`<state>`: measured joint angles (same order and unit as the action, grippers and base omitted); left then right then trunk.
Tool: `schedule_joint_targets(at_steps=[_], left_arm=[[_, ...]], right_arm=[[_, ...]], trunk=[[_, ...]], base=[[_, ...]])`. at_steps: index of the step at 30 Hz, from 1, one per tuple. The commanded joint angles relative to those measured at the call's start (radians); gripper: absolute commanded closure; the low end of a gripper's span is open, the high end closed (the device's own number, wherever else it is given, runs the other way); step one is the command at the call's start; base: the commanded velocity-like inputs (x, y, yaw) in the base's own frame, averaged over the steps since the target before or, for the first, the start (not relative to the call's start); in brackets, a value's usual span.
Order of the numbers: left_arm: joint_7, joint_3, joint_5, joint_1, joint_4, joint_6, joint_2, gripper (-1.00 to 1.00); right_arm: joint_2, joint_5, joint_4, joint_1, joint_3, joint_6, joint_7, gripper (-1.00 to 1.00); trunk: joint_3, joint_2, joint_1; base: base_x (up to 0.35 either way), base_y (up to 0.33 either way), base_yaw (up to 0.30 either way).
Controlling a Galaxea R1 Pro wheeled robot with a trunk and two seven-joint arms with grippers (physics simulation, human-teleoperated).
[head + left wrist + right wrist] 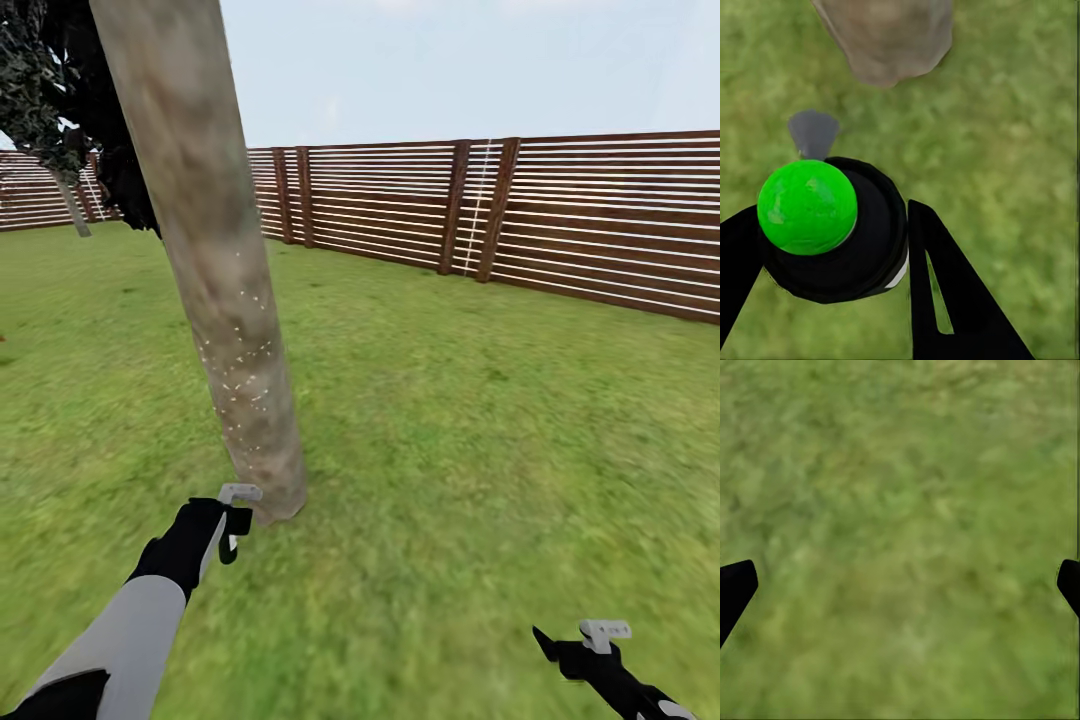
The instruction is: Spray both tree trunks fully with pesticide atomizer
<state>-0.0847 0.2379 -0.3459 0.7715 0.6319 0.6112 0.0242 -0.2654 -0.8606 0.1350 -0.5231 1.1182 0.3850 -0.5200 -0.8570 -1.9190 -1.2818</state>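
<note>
Atomizer (832, 232) (green-capped) between left fingers (945, 292), trunk (215, 300) speckled

No legible text, labels, brands, nos. or signs in any view; mottled grey-beige leaning tree trunk (215, 270) bears only scattered pale specks, no lettering; brown horizontal-slat wooden fence (560, 215) plain, unmarked; round black bottle with bright green dome top (832, 229) in left wrist view shows white edge patch, nothing readable on it.
</note>
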Motion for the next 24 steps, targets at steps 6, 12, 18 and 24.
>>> schedule_joint_targets(at_steps=[6,12,18,24], left_arm=[[0.001,0.000,-0.002,0.000,0.000,0.001,0.018,1.00],[0.002,0.000,-0.004,0.000,0.000,0.001,0.018,1.00],[0.001,0.034,-0.007,0.000,0.000,0.002,0.014,1.00],[0.000,0.037,-0.004,0.000,0.000,0.002,0.017,1.00]], right_arm=[[0.000,0.000,0.000,0.000,0.000,0.000,0.000,-1.00],[0.000,0.000,0.000,0.000,0.000,0.000,0.000,-1.00],[0.000,0.000,0.000,0.000,0.000,0.000,0.000,-1.00],[0.000,0.000,0.000,0.000,0.000,0.000,0.000,-1.00]], trunk=[[0.000,0.000,0.000],[0.000,0.000,0.000],[0.000,0.000,0.000],[0.000,0.000,0.000]], base=[[0.012,-0.275,0.014],[0.000,-0.278,0.216],[0.153,-0.278,0.276],[0.131,-0.293,0.069]])
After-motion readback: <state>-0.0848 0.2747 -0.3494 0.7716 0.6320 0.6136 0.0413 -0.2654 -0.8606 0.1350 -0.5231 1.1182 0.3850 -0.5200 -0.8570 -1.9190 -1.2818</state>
